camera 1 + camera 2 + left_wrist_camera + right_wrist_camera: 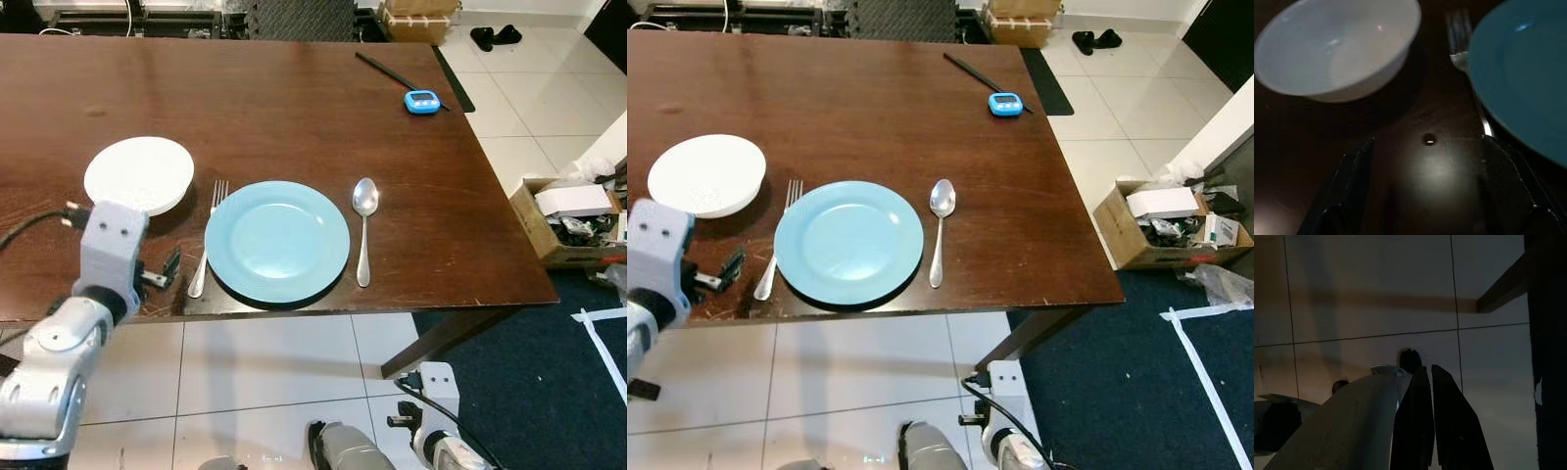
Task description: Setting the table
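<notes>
The place setting sat at the near edge of the table (294, 108): blue plate (277, 240) centred, fork (209, 238) just beside its left rim with tines pointing away from the robot, spoon (364, 227) just beside its right rim with bowl end away. The white bowl (139, 173) stood up-left of the fork, near it but apart. That layout read as a standard cover, cutlery flanking the plate so a seated person could reach each from the table edge. The left gripper (165, 271) hovered low at the table's near edge, between bowl and fork handle, fingers spread and holding nothing; the left wrist view showed both black fingers (1347, 188) splayed over bare wood, bowl and plate ahead of them. My guess: it had let go, or was lining up on the bowl or fork. The right gripper (1431, 426) hung idle below table height, pointing at the floor tiles, fingers pressed together, nothing between them. A blue timer (422, 101) and a dark stick lay at the far right, well apart from the setting. The setting looked largely complete.
</notes>
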`<state>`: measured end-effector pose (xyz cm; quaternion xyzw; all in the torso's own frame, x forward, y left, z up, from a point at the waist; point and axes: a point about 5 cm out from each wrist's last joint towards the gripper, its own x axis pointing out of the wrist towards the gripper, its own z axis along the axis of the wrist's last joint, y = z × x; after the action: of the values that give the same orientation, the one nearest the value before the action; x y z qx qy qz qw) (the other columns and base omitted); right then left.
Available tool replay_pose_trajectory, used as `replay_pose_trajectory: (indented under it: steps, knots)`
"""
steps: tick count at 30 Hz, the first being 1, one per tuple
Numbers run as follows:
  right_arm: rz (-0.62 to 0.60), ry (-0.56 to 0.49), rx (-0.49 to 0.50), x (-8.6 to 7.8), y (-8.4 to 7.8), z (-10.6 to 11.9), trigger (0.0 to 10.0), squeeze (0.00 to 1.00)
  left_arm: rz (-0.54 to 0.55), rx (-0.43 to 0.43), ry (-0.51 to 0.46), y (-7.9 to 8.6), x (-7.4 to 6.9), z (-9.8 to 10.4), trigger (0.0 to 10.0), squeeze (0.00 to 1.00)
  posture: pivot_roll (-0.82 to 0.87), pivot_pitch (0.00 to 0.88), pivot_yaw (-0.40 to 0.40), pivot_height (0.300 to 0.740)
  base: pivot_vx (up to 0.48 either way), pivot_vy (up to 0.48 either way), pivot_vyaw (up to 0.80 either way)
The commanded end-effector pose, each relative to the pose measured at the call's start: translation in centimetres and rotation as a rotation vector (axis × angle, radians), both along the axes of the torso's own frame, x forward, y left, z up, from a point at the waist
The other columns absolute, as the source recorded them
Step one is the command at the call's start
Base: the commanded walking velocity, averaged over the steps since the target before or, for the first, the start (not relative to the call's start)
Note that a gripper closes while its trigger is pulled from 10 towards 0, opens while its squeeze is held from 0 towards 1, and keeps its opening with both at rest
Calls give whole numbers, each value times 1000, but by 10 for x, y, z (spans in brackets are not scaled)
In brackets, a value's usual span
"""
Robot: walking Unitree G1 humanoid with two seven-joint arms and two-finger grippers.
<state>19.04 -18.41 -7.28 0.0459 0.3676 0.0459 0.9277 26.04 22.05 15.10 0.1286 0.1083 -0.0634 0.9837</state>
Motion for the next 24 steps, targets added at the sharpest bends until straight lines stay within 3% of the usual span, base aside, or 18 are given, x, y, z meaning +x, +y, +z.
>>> replay_pose_trajectory:
  steps: [1, 9, 24]
  knots:
    - [5, 15, -5, -5, -1, -2, 10000, 0, -10, -11, 31, -4, -3, -10, 10000, 0, 28, 132, -24, 740, 0, 0, 0]
    - [12, 9, -7, -2, -2, -1, 10000, 0, 30, 1, 2, -3, 5, -17, 10000, 0, 23, 142, -28, 740, 0, 0, 0]
    - [21, 13, -7, -4, -1, -2, 10000, 0, 39, -34, 38, -9, 15, -34, 10000, 0, 11, 145, -33, 740, 0, 0, 0]
